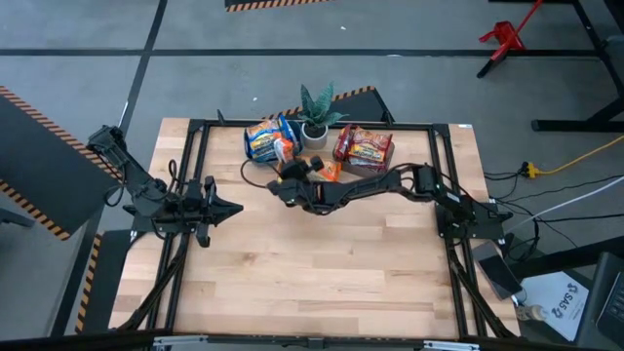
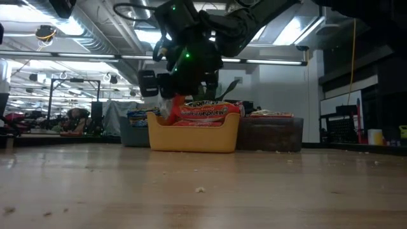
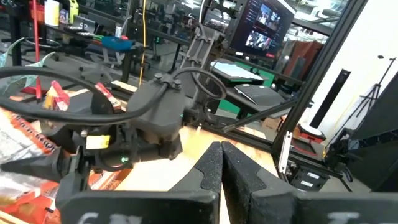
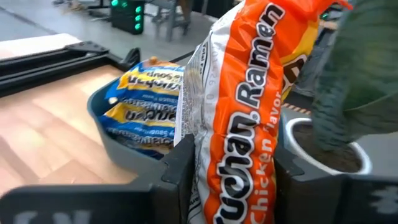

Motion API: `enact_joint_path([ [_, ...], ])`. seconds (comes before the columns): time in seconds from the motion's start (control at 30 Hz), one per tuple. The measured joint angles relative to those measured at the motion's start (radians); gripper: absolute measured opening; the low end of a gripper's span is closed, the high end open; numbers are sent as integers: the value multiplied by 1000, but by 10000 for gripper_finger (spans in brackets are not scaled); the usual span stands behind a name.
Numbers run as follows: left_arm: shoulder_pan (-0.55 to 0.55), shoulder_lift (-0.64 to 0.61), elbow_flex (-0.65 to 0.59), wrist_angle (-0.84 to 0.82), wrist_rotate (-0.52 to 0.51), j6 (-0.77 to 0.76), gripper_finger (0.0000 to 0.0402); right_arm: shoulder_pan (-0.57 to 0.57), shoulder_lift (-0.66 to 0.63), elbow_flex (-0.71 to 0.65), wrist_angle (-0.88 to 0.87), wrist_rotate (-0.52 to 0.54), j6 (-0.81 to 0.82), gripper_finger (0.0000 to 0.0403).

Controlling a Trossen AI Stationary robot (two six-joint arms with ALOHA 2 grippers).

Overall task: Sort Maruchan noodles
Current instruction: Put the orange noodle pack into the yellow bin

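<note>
My right gripper (image 4: 233, 165) is shut on an orange Maruchan chicken ramen packet (image 4: 249, 93) and reaches across to the row of bins at the table's far edge (image 1: 292, 166). A teal bin (image 4: 102, 127) to the left of the packet holds yellow-and-blue packets (image 4: 140, 115). In the low view the gripper hangs over a yellow bin (image 2: 194, 137), and an orange packet (image 2: 203, 112) shows over the bin's rim. A grey bin (image 1: 363, 148) holds red packets. My left gripper (image 1: 230, 207) waits shut over the table's left side. My right gripper pinches the orange packet between its two fingers (image 4: 183, 165), one on each flat face (image 4: 214, 168). The fingers come nearly level, pointing toward the far edge. The packet stands on edge and sticks out well beyond the fingertips.
A potted plant (image 1: 314, 109) stands behind the bins, its white pot (image 4: 323, 152) close to the right of the held packet. Black frame rails (image 1: 185, 175) run along the table's left and right sides. Bare wood (image 1: 322, 263) fills the near half.
</note>
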Motion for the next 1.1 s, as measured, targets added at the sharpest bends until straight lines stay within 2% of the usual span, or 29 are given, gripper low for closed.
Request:
enact_joint_path([
  [0.1,0,0,0,0,0,0,0,-7,0,0,-6,-39,0,134],
  [0.33,0,0,0,0,9,-1,0,-11,0,0,-21,-110,-18,230],
  [0.5,0,0,0,-5,26,-19,0,0,-4,0,-15,-85,-28,270],
  [0.9,0,3,0,-20,23,-49,0,30,-12,0,-11,-66,-120,259],
  [1.1,1,68,0,-113,-83,-146,0,44,-12,11,-10,-54,-190,253],
])
